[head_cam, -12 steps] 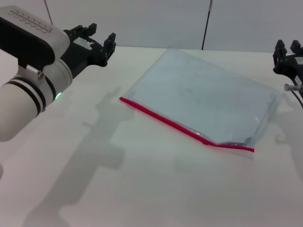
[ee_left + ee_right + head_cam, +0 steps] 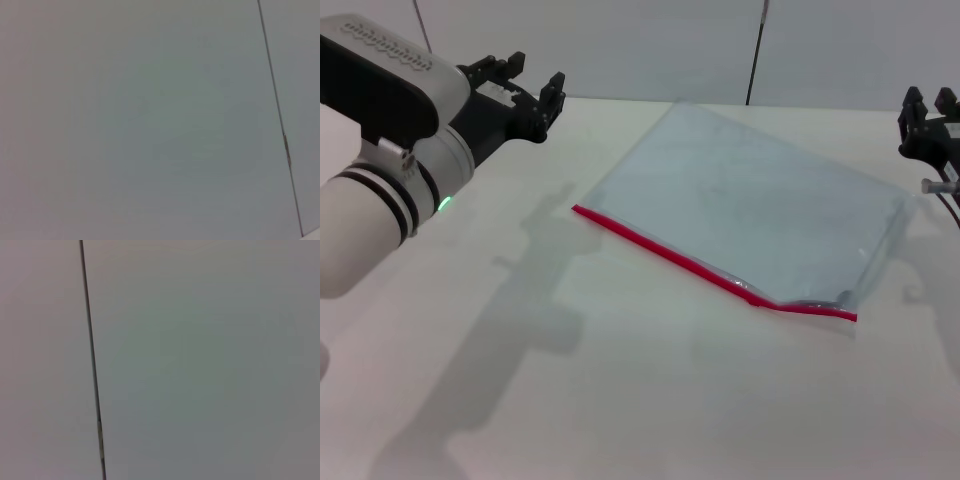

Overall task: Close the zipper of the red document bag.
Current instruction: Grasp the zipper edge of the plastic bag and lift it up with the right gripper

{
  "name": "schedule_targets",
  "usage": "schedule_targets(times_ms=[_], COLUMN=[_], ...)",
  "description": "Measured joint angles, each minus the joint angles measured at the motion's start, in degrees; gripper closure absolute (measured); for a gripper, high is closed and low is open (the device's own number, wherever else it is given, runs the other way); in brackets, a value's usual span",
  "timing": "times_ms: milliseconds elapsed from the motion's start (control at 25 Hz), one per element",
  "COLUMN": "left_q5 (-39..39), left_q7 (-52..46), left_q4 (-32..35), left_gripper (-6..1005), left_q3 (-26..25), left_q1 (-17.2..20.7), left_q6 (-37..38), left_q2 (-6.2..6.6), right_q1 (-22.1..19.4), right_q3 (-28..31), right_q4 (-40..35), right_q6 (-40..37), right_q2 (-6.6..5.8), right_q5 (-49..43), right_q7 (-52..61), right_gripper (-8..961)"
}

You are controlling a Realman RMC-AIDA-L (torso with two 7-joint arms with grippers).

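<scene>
My work surface is a plain off-white table point(image 2: 620, 400), matte, lit from above; soft grey shadows point(image 2: 535, 300) fall across its left half. Behind the table's far edge stands a pale grey wall point(image 2: 640, 45) made of flat panels. Two thin dark vertical seams point(image 2: 757, 50) divide the panels in the head view. Both my wrist views show only this wall, each crossed by one dark seam point(image 2: 280, 120), with a small brownish mark point(image 2: 99, 432) on it.

A pale white table point(image 2: 620, 400) carries only the red document bag point(image 2: 750, 200), lying flat and askew, its zipper point(image 2: 670, 255) edge toward the robot.
</scene>
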Motion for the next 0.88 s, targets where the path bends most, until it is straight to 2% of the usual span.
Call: schedule_targets(times_ms=[320, 480, 560, 600, 640, 760, 880], left_q5=[0.0, 0.0, 0.0, 0.0, 0.0, 0.0, 0.0], left_q7=[0.0, 0.0, 0.0, 0.0, 0.0, 0.0, 0.0], left_q4=[-1.3, -1.3, -1.3, -1.3, -1.2, -1.2, -1.2], left_gripper=[512, 512, 511, 511, 511, 511, 511], left_q3=[0.0, -0.1, -0.1, -0.1, -0.1, -0.2, -0.2], left_q1=[-0.8, -0.7, -0.6, -0.6, -0.5, -0.4, -0.3], left_q6=[-0.1, -0.1, -0.1, -0.1, -0.1, -0.1, -0.1], left_q2=[0.06, 0.23, 0.3, 0.33, 0.34, 0.35, 0.38], right_q1=[0.1, -1.7, -3.8, -5.9, -5.9, -7.9, -8.6], right_q3=[-1.1, -1.6, -1.3, -1.2, -1.2, -1.1, -0.8], right_q4=[-0.9, -5.9, -10.0, -14.7, -14.7, -21.3, -25.9], right_q6=[-1.0, -6.6, -10.7, -14.8, -14.8, -22.5, -30.4], right_q2=[-0.3, -1.11, -1.94, -3.15, -3.15, -5.27, -6.84], right_q5=[-0.4, -2.4, -4.3, -6.3, -6.3, -10.8, -15.0], right_q7=[0.0, -0.3, -0.4, -0.6, -0.6, -0.6, -0.7], right_gripper=[610, 609, 609, 609, 608, 603, 589])
